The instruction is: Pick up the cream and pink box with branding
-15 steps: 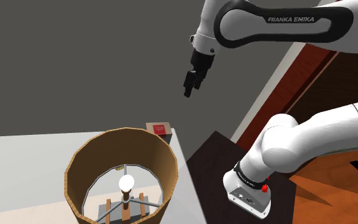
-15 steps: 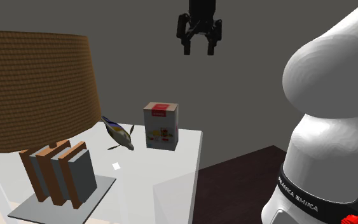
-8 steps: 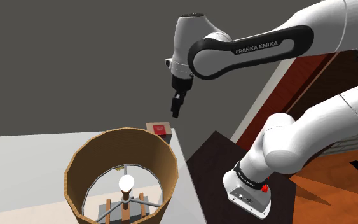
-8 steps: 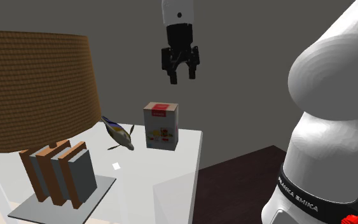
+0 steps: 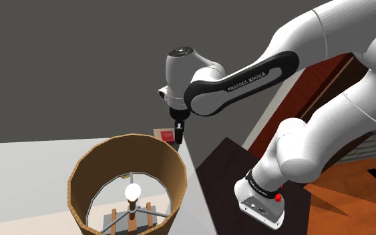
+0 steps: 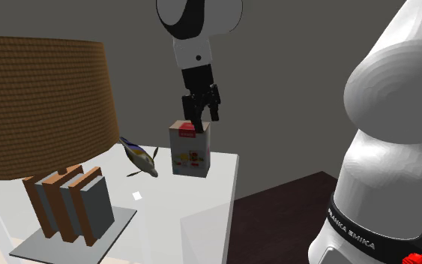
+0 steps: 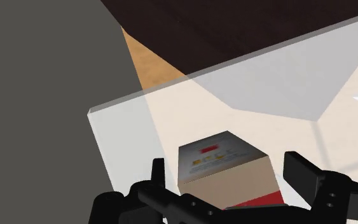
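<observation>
Jaws are open. The fingers [image 7: 301,173] stand apart w/ the cream box [image 7: 225,167] in the gap betw them and a sliver of desk showing on each side, so they're not clamped on anything. In the second exterior view the jaws hang right at the box [image 6: 189,154] top, box at 6 o'clock of them. Can't tell if a tip touches it.

Box stands upright, w/ a red patch at the top end, small yellow/red print on the front, and a tan side in the wrist view. It sits near a corner of the white desk [image 6: 202,206], close to the edge. In the shoulder view its red top [image 5: 167,135] peeks over the lampshade rim, approx 1 o'clock of the shade.

Going outward in the second exterior view:
- At 9 o'clock of the box, near but apart, there's a blue-yellow pointy thing [image 6: 140,157]. No idea what it is.
- A tiny white scrap [image 6: 136,196] lies on the desk at 7 o'clock of the box.
- Further toward 9 o'clock is a big brown woven lampshade [image 6: 40,105]. Under it, brown and grey slabs [image 6: 70,204] stand upright on a grey plate [image 6: 123,217].

Shoulder view looks down into the shade [image 5: 123,147], w/ a white bulb [image 5: 133,193] inside. The white arm [image 5: 233,73] reaches over from the dark stand [image 5: 220,167] at 4 o'clock of the box. Orange wood floor [image 5: 353,207] beyond, grey wall [image 5: 59,67] behind.
</observation>
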Tool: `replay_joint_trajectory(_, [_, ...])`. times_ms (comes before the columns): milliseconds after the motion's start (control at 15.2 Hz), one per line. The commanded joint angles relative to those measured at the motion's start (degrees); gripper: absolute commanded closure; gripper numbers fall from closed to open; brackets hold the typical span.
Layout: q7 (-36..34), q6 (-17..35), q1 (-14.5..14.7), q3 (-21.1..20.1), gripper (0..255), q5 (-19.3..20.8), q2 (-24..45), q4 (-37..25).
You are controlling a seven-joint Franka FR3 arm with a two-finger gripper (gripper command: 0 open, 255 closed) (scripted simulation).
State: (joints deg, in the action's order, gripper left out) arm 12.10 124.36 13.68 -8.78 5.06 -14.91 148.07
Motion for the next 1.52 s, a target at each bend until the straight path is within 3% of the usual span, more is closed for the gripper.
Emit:
replay_joint_trajectory(0, [-0.1, 1.8, -0.1, -0.1, 0, 0.4, 1.0, 0.8])
replay_joint_trajectory(330, [-0.8, 5.0, -0.3, -0.2, 0, 1.0, 3.3, 1.8])
replay_joint_trajectory(396, [-0.9, 4.9, -0.2, -0.3, 255, 1.0, 3.3, 1.7])
replay_joint_trajectory(990, [-0.8, 5.0, -0.3, -0.2, 255, 1.0, 3.3, 1.8])
replay_joint_trajectory(1452, [0.5, -1.3, 0.1, 0.0, 255, -0.1, -0.9, -0.4])
